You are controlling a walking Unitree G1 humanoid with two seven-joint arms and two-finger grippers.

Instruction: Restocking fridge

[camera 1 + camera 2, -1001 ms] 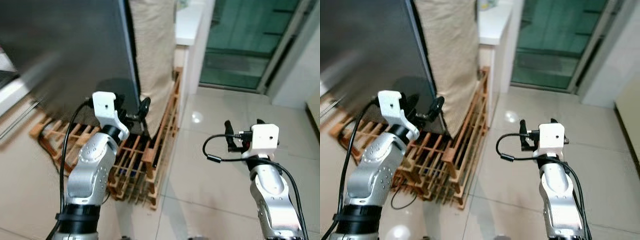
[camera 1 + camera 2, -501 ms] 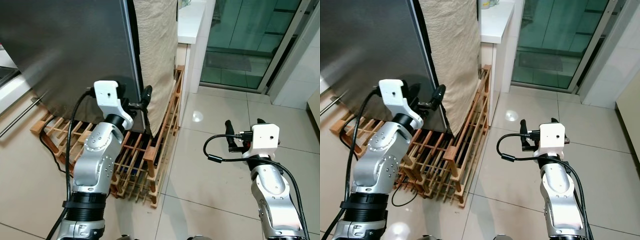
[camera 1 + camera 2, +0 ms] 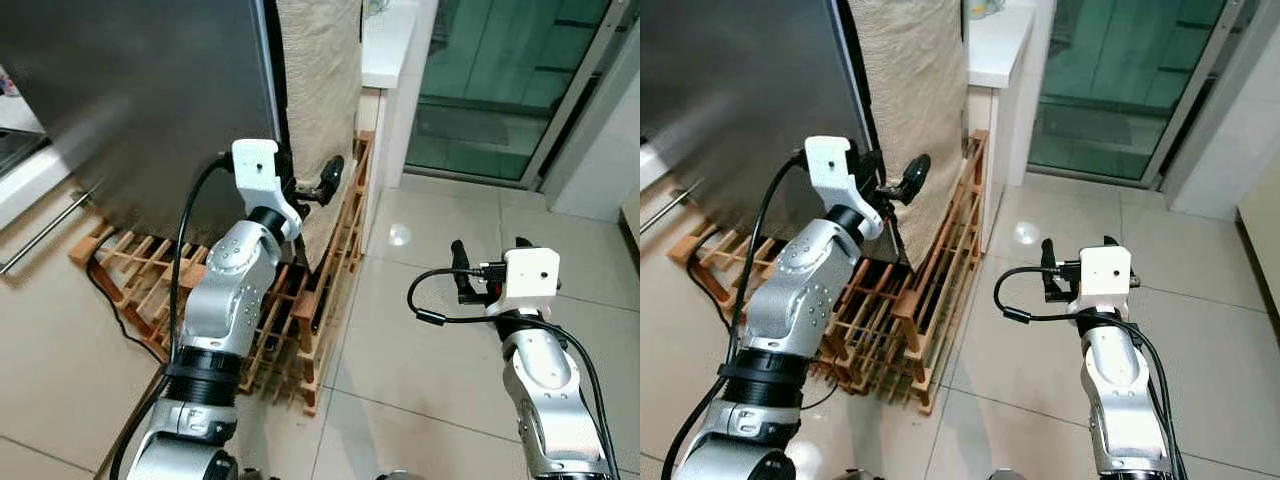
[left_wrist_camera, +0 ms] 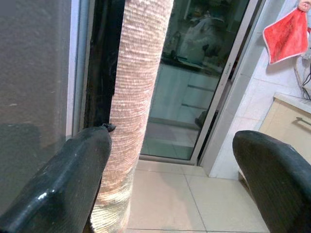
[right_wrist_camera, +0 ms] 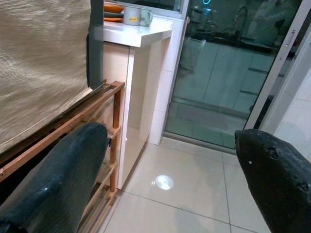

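Note:
The fridge's dark steel door (image 3: 140, 100) fills the upper left, with a beige cloth (image 3: 320, 90) hanging down the side next to it. My left gripper (image 3: 318, 185) is raised at the door's right edge, in front of the cloth. It is open with nothing in it: the left wrist view shows its fingers (image 4: 58, 184) wide apart, with the door edge and the cloth strip (image 4: 136, 97) between them. My right gripper (image 3: 487, 268) hovers over the tiled floor on the right. It is open and empty too, its fingers (image 5: 53, 179) spread.
A wooden slatted rack (image 3: 300, 320) stands on the floor under and beside the fridge, a black cable (image 3: 110, 300) trailing through it. A white counter (image 3: 385, 50) with a cup (image 5: 131, 15) stands behind, then a glass sliding door (image 3: 500, 90). Tiled floor (image 3: 420, 350) lies to the right.
My left arm has risen and swung right, from in front of the steel door to its right edge by the cloth. The right arm has stayed put.

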